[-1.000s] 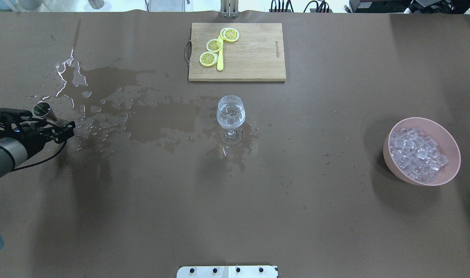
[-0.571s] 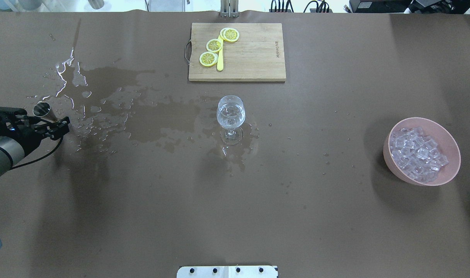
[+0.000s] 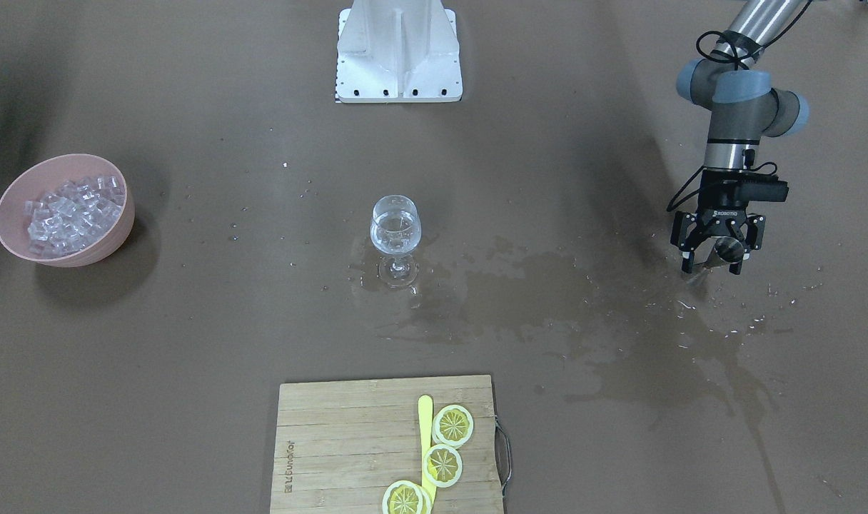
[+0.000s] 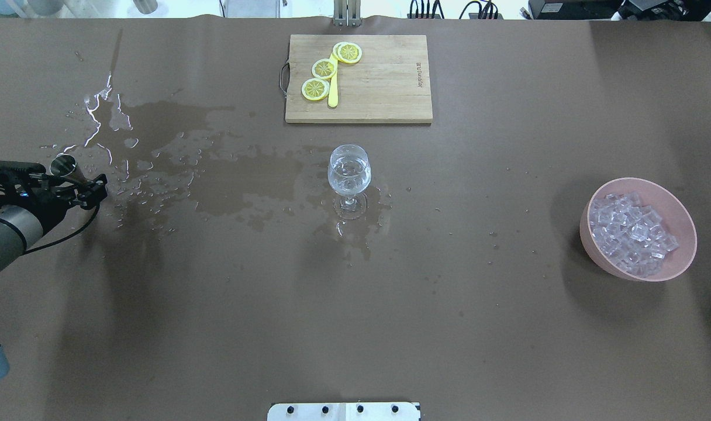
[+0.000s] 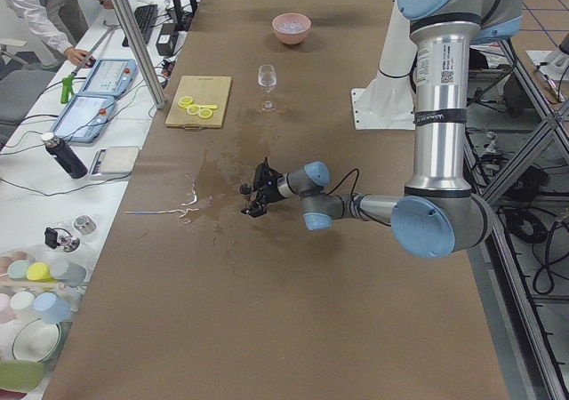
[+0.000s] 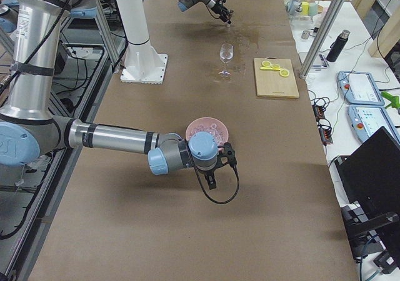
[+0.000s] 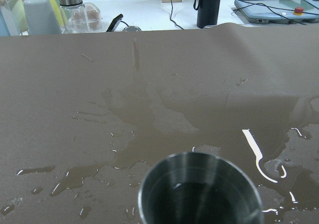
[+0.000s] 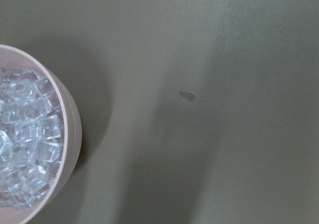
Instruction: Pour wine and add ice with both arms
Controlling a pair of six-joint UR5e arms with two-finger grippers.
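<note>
The wine [image 4: 349, 177] sits in the glass [image 3: 395, 235], well clear of the left hand [image 3: 711, 268], which is spread open around a steel cup [image 3: 727, 248]. Pouring looks done; next comes the ice [image 4: 630, 234], just beside the right hand [image 6: 211, 182], which is wide open.

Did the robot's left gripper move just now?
Yes, a little. In the overhead view the left gripper has shifted slightly toward the view's top edge, while the wine glass stands in the same spot.
</note>
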